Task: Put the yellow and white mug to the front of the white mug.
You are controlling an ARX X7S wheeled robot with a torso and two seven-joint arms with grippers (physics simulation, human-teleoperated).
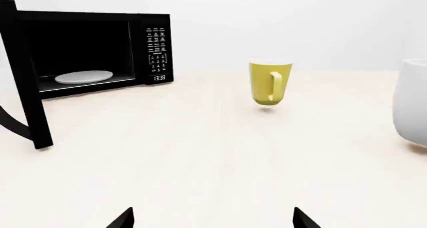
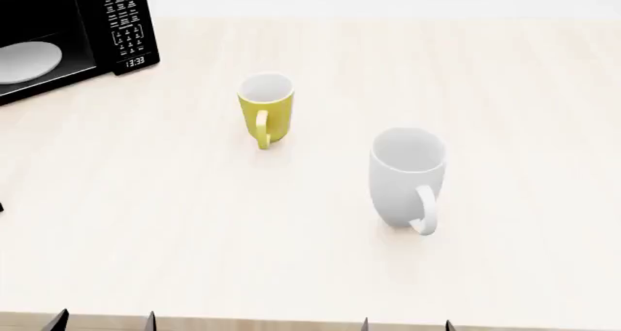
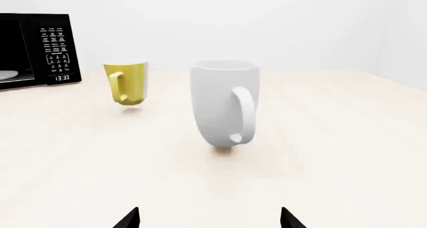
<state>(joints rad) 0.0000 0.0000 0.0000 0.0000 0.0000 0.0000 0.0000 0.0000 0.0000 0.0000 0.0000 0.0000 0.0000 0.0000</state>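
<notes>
Left claw (image 2: 105,320): only two dark fingertips show at the head view's near edge, about 7 o'clock; they stand wide apart and hold nothing.
Right claw (image 2: 406,324): two dark tips at about 5 o'clock, likewise spread wide and empty.
Yellow and white mug (image 2: 265,109): upright on the surface, toward 11 o'clock from the view's centre, yellow handle turned toward the robot, white inside.
White mug (image 2: 406,177): upright, taller and wider, at about 4 o'clock from the yellow and white mug and well apart from it, loop handle facing the robot.
Microwave (image 2: 68,33): black, at 10 o'clock, door (image 1: 25,80) swung open, a white turntable plate (image 1: 84,77) inside, display reading 13:33.
Surface (image 2: 194,229): pale wood grain.
</notes>
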